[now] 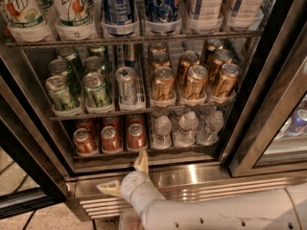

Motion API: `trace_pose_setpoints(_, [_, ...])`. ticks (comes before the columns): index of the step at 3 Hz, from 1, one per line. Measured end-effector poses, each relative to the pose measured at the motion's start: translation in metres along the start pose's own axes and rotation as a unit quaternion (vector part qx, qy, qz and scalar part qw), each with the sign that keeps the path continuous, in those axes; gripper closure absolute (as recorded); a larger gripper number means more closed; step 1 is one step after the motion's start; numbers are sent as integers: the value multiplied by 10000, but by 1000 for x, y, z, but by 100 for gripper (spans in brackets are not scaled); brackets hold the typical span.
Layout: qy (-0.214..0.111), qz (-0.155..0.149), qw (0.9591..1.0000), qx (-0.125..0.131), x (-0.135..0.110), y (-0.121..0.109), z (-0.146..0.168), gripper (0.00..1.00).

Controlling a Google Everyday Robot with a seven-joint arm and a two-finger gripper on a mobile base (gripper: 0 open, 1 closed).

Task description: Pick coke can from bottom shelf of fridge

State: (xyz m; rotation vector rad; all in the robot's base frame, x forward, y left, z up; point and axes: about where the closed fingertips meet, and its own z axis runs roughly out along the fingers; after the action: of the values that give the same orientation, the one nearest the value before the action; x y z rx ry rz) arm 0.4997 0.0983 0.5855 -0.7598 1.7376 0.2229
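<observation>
Three red coke cans (136, 136) stand at the front left of the bottom shelf (144, 152), with more red cans behind them. Small clear water bottles (187, 128) fill the right lanes. My gripper (125, 175) is below and in front of the shelf, over the fridge's steel base (201, 176). It is open and empty. One pale finger (141, 161) points up just under the rightmost front coke can, and the other (109, 189) points left. It touches no can.
The shelf above holds green cans (96, 90), one silver can (126, 85) and gold-brown cans (194, 82). Large bottles stand on the top rack. The open glass door (268, 123) stands at the left. The black door frame (24, 147) runs down the left.
</observation>
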Motion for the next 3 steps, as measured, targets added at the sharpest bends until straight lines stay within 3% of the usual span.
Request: trace_pose_setpoints(3, [-543, -249, 9979, 267, -13, 1, 23, 25])
